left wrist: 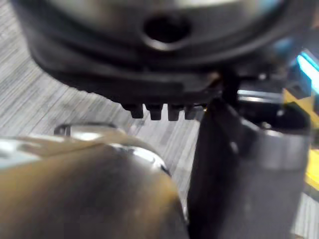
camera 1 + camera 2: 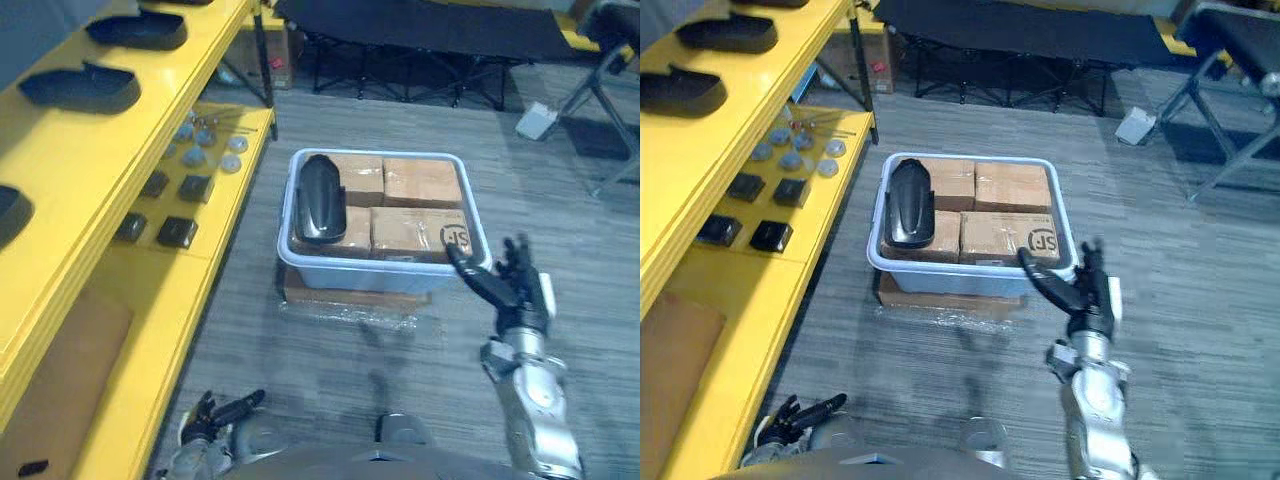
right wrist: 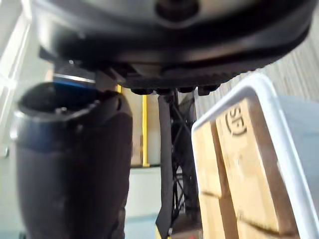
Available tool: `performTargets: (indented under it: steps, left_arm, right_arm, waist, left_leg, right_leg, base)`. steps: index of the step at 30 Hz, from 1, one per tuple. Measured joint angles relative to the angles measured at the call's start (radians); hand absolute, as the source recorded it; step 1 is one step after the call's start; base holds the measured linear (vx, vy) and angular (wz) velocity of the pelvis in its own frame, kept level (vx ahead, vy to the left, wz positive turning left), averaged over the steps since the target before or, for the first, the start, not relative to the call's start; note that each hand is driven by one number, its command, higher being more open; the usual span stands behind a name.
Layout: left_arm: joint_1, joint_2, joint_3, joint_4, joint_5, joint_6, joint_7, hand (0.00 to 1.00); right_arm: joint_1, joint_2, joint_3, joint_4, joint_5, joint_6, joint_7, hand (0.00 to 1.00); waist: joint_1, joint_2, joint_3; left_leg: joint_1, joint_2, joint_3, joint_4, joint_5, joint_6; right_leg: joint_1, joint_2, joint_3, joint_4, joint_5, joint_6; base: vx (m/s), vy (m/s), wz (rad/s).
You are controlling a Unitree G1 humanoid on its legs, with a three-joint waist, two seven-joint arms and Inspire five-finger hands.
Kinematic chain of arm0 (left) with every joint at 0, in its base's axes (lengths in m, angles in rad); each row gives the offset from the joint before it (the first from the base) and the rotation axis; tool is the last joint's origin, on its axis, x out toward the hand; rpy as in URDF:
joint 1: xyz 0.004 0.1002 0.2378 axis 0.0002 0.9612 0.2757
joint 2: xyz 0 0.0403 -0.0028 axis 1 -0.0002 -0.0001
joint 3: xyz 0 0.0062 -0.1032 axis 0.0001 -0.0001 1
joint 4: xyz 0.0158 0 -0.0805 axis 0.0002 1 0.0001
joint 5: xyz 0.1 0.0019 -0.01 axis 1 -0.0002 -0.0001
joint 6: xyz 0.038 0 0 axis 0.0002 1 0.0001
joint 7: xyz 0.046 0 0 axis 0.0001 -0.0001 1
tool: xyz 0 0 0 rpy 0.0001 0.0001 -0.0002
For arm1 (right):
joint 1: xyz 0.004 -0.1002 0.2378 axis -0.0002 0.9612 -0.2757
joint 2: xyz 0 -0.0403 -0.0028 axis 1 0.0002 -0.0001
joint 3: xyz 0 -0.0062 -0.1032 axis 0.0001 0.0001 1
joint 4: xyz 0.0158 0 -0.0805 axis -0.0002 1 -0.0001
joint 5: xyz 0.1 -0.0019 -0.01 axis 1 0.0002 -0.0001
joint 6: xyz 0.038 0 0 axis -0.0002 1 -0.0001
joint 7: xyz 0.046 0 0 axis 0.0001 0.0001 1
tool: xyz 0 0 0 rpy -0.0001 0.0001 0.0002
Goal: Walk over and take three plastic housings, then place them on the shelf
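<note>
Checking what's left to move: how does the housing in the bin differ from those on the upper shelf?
The bin housing lies on cardboard boxes, pointing away from the robot; the shelf housings lie on the bare yellow shelf, turned crosswise. The bin housing is alone; the shelf housings sit in a row. All are black and elongated.

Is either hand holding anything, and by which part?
Nothing is held. Right hand open by the bin; left hand open, low; the housing lies in the bin.
</note>
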Motion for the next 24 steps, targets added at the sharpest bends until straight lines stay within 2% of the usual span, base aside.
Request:
performTargets:
  steps: [2, 3, 5, 6, 7, 8, 10, 12, 15, 16, 20, 24]
  left_arm:
    - [0.003, 0.007, -0.024, -0.026, -0.003, -0.007, -0.002, 1.00]
    - [0.010, 0.006, -0.033, -0.041, -0.004, -0.006, 0.002, 1.00]
    - [0.010, 0.011, -0.054, -0.050, -0.007, -0.004, 0.001, 1.00]
    - [0.010, 0.017, -0.054, -0.064, -0.001, -0.002, -0.002, 1.00]
    - [0.009, 0.024, -0.052, -0.071, 0.007, -0.004, -0.001, 1.00]
    - [0.009, 0.031, -0.052, -0.071, 0.012, -0.004, 0.001, 1.00]
    - [0.002, 0.031, -0.050, -0.082, 0.011, -0.006, 0.000, 1.00]
    - [-0.012, 0.031, -0.048, -0.113, 0.001, -0.011, -0.007, 1.00]
    - [-0.033, 0.017, -0.034, -0.164, -0.006, -0.050, -0.032, 1.00]
    - [-0.053, 0.011, -0.034, -0.163, -0.006, -0.054, -0.037, 1.00]
    - [-0.083, 0.000, -0.056, -0.163, -0.043, -0.064, -0.044, 1.00]
    - [-0.104, -0.012, -0.074, -0.162, -0.089, -0.072, -0.050, 1.00]
  right_arm:
    - [-0.020, -0.017, -0.008, 0.023, -0.001, 0.001, 0.000, 1.00]
    - [-0.066, -0.021, -0.001, 0.075, -0.003, 0.005, 0.000, 1.00]
    - [-0.130, -0.017, 0.006, 0.153, -0.007, 0.027, -0.018, 1.00]
    - [-0.181, -0.019, 0.020, 0.198, -0.013, 0.045, -0.037, 1.00]
    - [-0.251, -0.022, 0.030, 0.262, -0.019, 0.061, -0.049, 1.00]
    - [-0.312, -0.028, 0.034, 0.316, -0.028, 0.067, -0.061, 1.00]
    - [-0.432, -0.067, 0.035, 0.396, -0.033, 0.074, -0.086, 1.00]
    - [-0.568, -0.130, 0.034, 0.469, -0.038, 0.075, -0.110, 1.00]
    - [-0.808, -0.240, 0.034, 0.560, -0.047, 0.074, -0.158, 1.00]
    - [-0.900, -0.291, 0.039, 0.619, -0.053, 0.074, -0.178, 1.00]
    - [-1.081, -0.390, 0.082, 0.748, -0.053, 0.091, -0.244, 1.00]
    - [-1.178, -0.449, 0.118, 0.871, -0.037, 0.177, -0.275, 1.00]
  waist:
    - [0.002, 0.009, 0.007]
    - [0.008, 0.010, 0.008]
    - [0.021, 0.007, 0.009]
    - [0.034, -0.003, 0.017]
    - [0.052, -0.017, 0.035]
    - [0.063, -0.020, 0.050]
    - [0.076, -0.015, 0.070]
    - [0.092, -0.014, 0.118]
    - [0.122, 0.004, 0.196]
    - [0.133, 0.021, 0.213]
    - [0.173, 0.055, 0.232]
    - [0.208, 0.088, 0.251]
  left_leg:
    - [-0.008, -0.042, -0.014, -0.016, -0.026, -0.028]
    - [0.002, -0.096, -0.023, -0.065, -0.046, -0.016]
    - [0.038, -0.129, -0.045, -0.167, -0.043, -0.033]
    - [0.035, -0.150, -0.051, -0.191, -0.031, -0.052]
    - [0.029, -0.168, -0.060, -0.191, -0.028, -0.052]
    - [0.023, -0.174, -0.062, -0.187, -0.028, -0.052]
    - [-0.024, -0.190, -0.090, -0.166, -0.028, -0.039]
    - [-0.075, -0.207, -0.112, -0.126, -0.030, -0.022]
    - [-0.173, -0.214, -0.139, -0.051, -0.035, -0.005]
    - [-0.211, -0.216, -0.158, -0.021, -0.037, -0.002]
    - [-0.291, -0.219, -0.190, 0.021, -0.038, 0.000]
    - [-0.354, -0.222, -0.214, 0.064, -0.043, 0.007]
  right_leg:
    - [-0.002, -0.012, 0.011, -0.028, 0.018, -0.003]
    - [-0.007, -0.024, 0.007, -0.035, 0.029, 0.002]
    - [-0.021, -0.031, -0.007, -0.025, 0.033, 0.009]
    - [-0.029, -0.048, -0.008, -0.030, 0.042, 0.023]
    - [-0.032, -0.066, -0.010, -0.031, 0.053, 0.033]
    - [-0.032, -0.071, -0.016, -0.036, 0.073, 0.030]
    - [-0.040, -0.082, -0.052, -0.069, 0.124, 0.028]
    - [-0.043, -0.094, -0.082, -0.099, 0.156, 0.029]
    - [-0.074, -0.092, -0.107, -0.135, 0.196, 0.029]
    - [-0.091, -0.092, -0.125, -0.135, 0.197, 0.032]
    - [-0.131, -0.087, -0.147, -0.128, 0.202, 0.038]
    - [-0.167, -0.087, -0.164, -0.110, 0.205, 0.044]
  base:
    - [0.00, -0.053, -0.04]
    - [0.00, 0.113, 0.08]
    - [-0.01, 0.094, 0.19]
    - [-0.05, 0.110, 0.20]
    - [-0.06, 0.134, 0.18]
    - [-0.09, 0.164, 0.15]
    - [-0.12, 0.183, 0.30]
    - [-0.12, 0.141, 0.34]
    - [-0.19, 0.116, 0.23]
    - [-0.15, 0.054, 0.28]
    - [-0.14, 0.024, 0.20]
    - [-0.06, 0.018, 0.11]
